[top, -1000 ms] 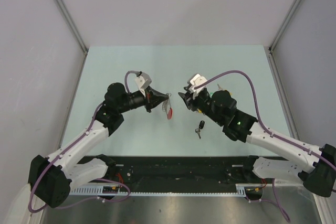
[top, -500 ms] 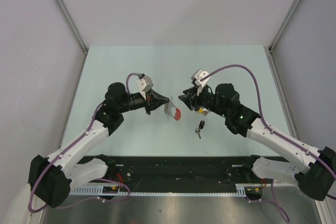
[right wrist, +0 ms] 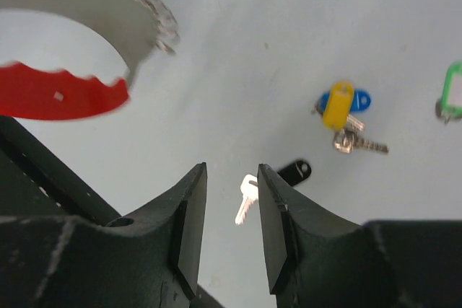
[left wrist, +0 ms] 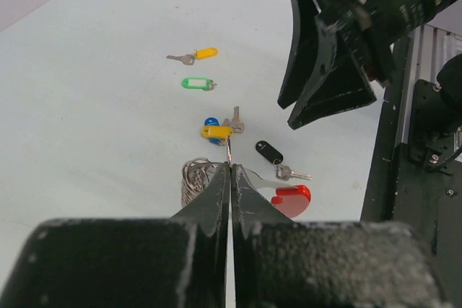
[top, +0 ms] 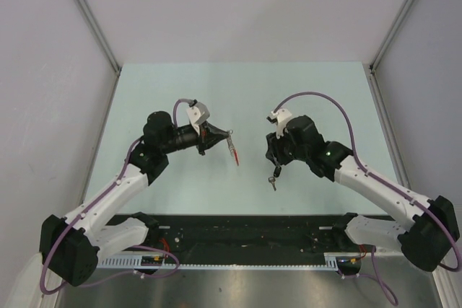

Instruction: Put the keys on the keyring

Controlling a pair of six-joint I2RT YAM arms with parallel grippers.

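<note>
Firmly shut, my left gripper (left wrist: 230, 172) pinches the keyring (left wrist: 196, 178), its red tag (left wrist: 291, 199) hanging beneath. My right gripper (right wrist: 231, 172) hovers, fingers apart and empty, above the black-headed key (right wrist: 294, 171) lying on the table (left wrist: 108, 106).

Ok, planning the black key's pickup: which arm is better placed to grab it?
Right. Its open claw hangs just above the black key; the left claw is shut on the keyring.
</note>
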